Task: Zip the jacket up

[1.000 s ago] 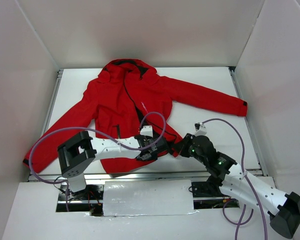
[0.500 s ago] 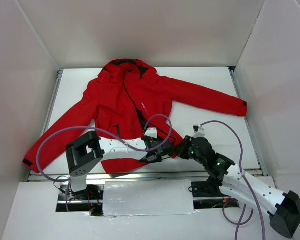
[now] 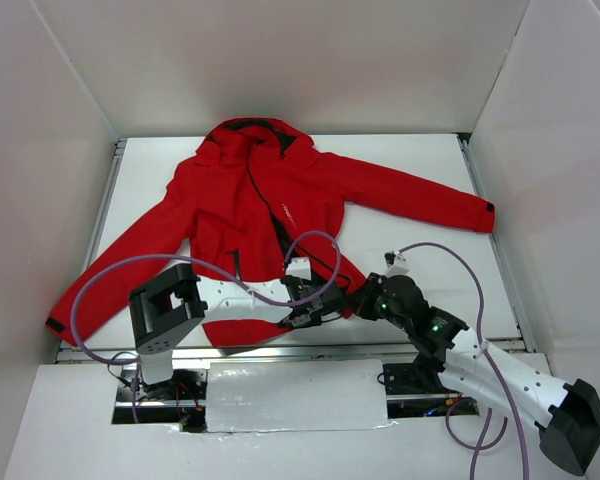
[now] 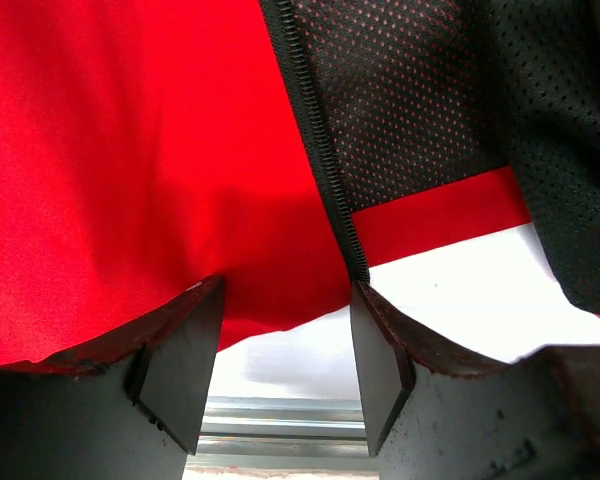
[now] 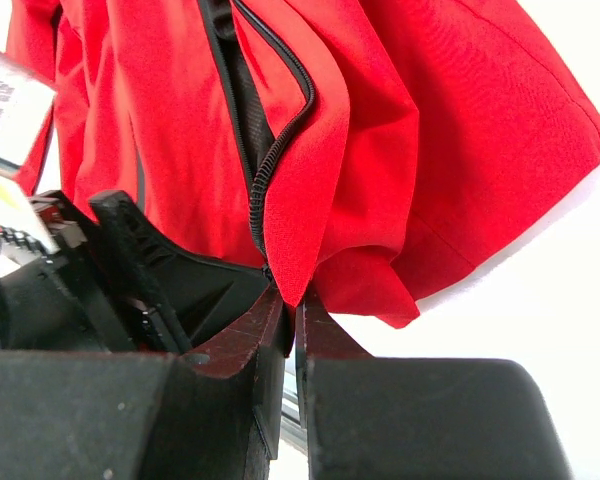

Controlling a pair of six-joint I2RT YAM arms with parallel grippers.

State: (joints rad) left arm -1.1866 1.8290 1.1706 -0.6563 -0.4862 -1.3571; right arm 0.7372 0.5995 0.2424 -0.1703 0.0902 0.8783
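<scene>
Over the last second the left gripper (image 3: 315,304) has shifted slightly right and nearer along the hem of the jacket (image 3: 235,205), which lies spread on the table (image 3: 420,160), hood far. Its jaws stand wide apart, gripping nothing, beside the zip's end. The right gripper (image 3: 357,299) is pinched closed on the hem's corner.

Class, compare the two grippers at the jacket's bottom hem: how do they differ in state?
The left gripper is open, fingers apart below the jacket's hem; the right gripper is shut, pinching that hem beside the zipper teeth. The left gripper grips nothing; the right gripper holds fabric. Both sit at the front opening's bottom.
</scene>
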